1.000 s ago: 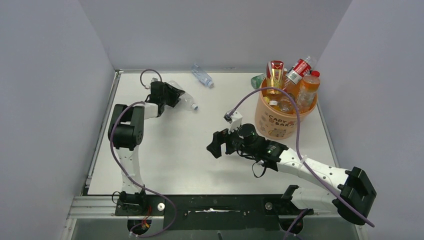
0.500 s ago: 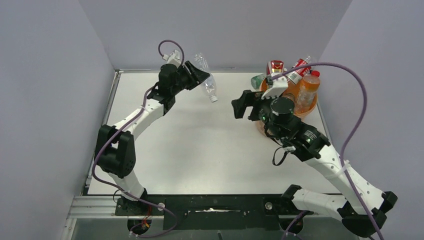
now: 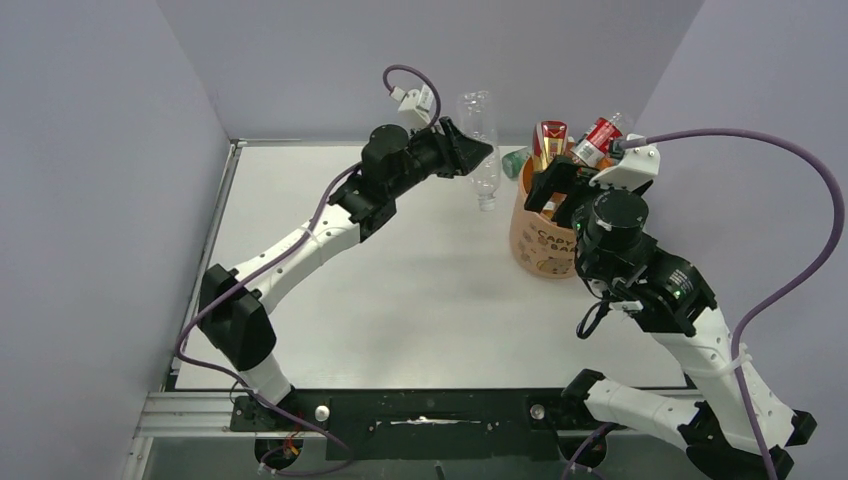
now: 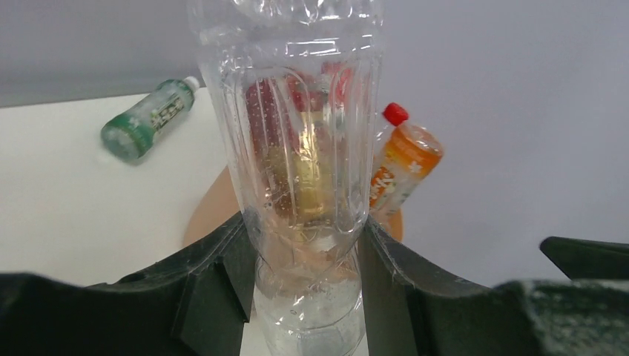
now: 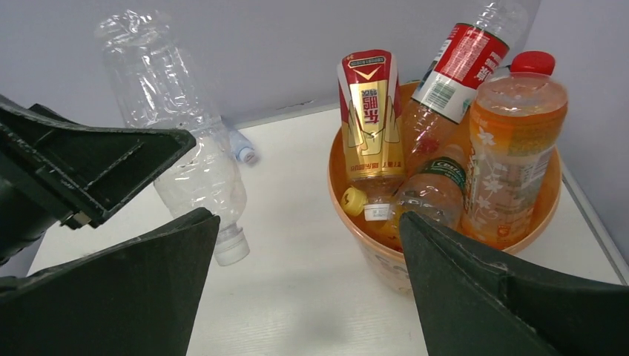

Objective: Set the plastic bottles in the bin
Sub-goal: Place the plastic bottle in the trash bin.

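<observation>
Clear bottle (image 4: 297, 148) cropped above, bin (image 4: 211, 211) (mostly hidden) behind

Observed: bin (image 3: 543, 250) pale orange, cartoon print; clear bottle (image 3: 480, 128) colourless (white cap); orange bottle (image 5: 515, 148) red-capped; green bottle (image 4: 145, 122) white-capped; table (image 3: 400, 290) white.

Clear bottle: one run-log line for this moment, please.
left gripper: shut on clear bottle | right gripper: open | bin: bottle not in yet
</observation>
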Tool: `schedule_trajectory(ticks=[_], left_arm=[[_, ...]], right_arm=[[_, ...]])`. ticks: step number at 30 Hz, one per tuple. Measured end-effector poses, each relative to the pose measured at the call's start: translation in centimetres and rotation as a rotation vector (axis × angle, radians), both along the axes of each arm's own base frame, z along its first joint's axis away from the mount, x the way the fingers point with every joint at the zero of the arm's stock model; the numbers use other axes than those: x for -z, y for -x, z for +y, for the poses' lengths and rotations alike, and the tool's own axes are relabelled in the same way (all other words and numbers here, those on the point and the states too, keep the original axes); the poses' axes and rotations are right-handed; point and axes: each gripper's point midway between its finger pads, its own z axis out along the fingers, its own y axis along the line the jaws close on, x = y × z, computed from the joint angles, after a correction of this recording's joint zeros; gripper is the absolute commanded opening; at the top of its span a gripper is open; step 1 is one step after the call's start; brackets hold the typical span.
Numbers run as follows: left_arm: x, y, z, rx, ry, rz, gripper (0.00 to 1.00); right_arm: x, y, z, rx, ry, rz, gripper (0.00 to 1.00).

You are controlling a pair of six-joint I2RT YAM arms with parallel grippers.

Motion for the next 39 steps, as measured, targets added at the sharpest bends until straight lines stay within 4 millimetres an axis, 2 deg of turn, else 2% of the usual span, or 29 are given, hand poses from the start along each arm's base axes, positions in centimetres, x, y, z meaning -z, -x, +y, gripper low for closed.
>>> schedule_trajectory(ticks=[5,9,11,19,22,27,34,36,39], left_arm=[[-4.0,2.2,-3.3,0.053,0.028,-0.129,0.31],[-5.6,2.7,-6.4,0.081,0.056,-0.214,0.31],[-5.4,2.7,-8.0,0.092,0.063,-0.244,0.31],[-1.7,1.7,-12.3,0.096,0.041,-0.332,0.31],[-1.9,1.4,-13.1,0.095,0.051,-0.374,0.32],[-4.4,1.8,-13.3,0.084,0.101,-0.458,0.32],[-7.1,2.7,-13.3,0.055,0.177,-0.590,0.46],[-7.5,2.7,-13.5,0.045,0.213,-0.631,0.46],[-7.0,2.4,-14.5,0.038,0.242,-0.669,0.46]], right_arm=[[-0.7,0.3,-1.0,0.038,0.017,-0.005,0.98],[-1.9,0.7,-1.9,0.057,0.014,-0.027,0.98],[-2.7,1.0,-2.2,0.058,0.000,-0.047,0.98],[-5.1,2.1,-2.8,0.026,-0.023,-0.111,0.98],[-5.9,2.4,-2.6,-0.002,-0.034,-0.132,0.98],[-6.1,2.7,-2.2,-0.043,-0.033,-0.139,0.98],[-6.7,3.2,-1.8,-0.089,-0.037,-0.160,0.98],[-7.0,3.3,-1.8,-0.098,-0.040,-0.170,0.98],[-7.2,3.3,-1.6,-0.111,-0.039,-0.178,0.98]])
